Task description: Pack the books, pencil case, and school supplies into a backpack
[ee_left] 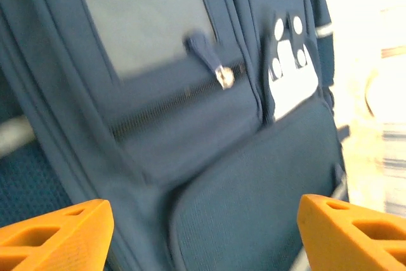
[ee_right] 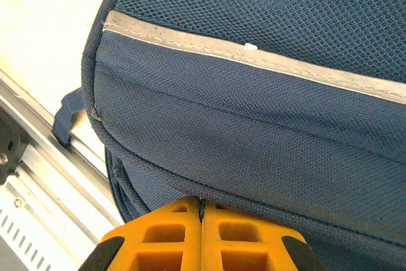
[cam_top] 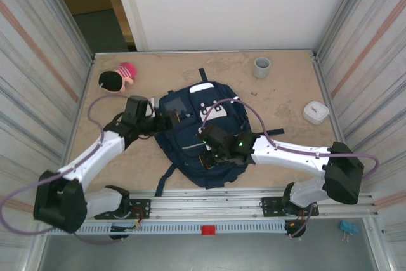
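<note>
Two orange fingers (ee_right: 166, 236) of the right gripper (ee_right: 202, 202) sit at the bottom of the right wrist view. They are pressed flat together with no gap, and whether they nip any fabric cannot be told. Their tips lie against the lower edge of the backpack (cam_top: 181, 147), under a mesh panel crossed by a pale stripe (ee_right: 254, 55). A dark strap (ee_right: 63, 117) hangs off the backpack's corner toward the metal rail (ee_right: 38, 172) at the table's near edge.

The left gripper (ee_left: 204, 211) stands wide open and holds nothing, its orange fingers (ee_left: 57, 233) far apart at the lower corners of its view. Beyond them is the backpack's front: a square pocket with a zip pull (ee_left: 212, 61), and to the right a white patch (ee_left: 288, 71) with navy dots. This view is somewhat blurred.

From above, the backpack lies flat in the middle of the table (cam_top: 285, 93), its bottom near the rail. The left gripper is at its left side by the pocket. The right arm reaches in from the right, its gripper low over the backpack's near half. A grey cup (cam_top: 262, 66) stands upright near the far edge. A small white box (cam_top: 315, 112) sits right of the backpack, well apart from it. A round black-and-pink toy (cam_top: 118, 78) lies at the far left.
</note>
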